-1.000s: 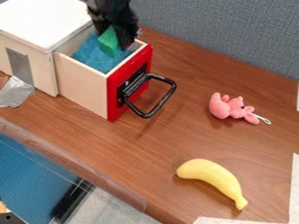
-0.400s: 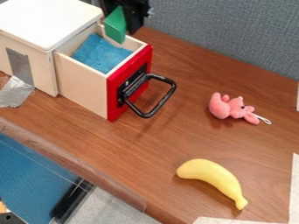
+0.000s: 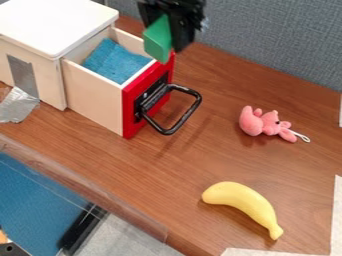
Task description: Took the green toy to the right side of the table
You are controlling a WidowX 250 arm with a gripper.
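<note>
As the black gripper hangs near the drawer's far front corner, its fingers are closed about the green toy; blue cloth lies inside the drawer; to the right, a pink plush and yellow banana rest on the table.

Gripper — partly hidden behind green toy; arm cut off @ top edge. White-lidded box & silver tape — cut off, L edge.
</note>
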